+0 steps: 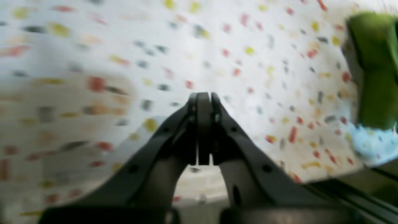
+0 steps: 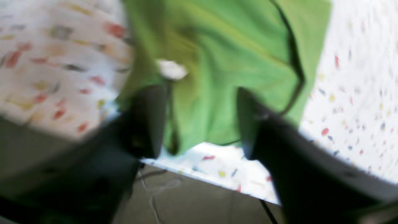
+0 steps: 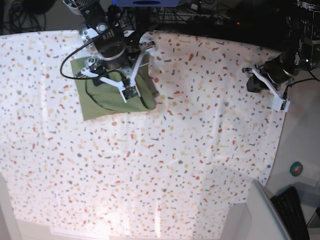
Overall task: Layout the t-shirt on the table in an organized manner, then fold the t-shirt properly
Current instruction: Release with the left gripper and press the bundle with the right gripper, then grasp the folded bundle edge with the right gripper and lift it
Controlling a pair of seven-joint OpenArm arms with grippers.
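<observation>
The t-shirt is a plain olive green, brighter and more yellow-green in the right wrist view, where a small white label shows against it. The worktop wears a white cloth speckled with small red, yellow, grey and tan flecks. Both grippers are dark grey to black, with white parts on the arms in the base view.

The olive-green t-shirt lies folded into a compact rectangle near the speckled surface's far edge.
</observation>
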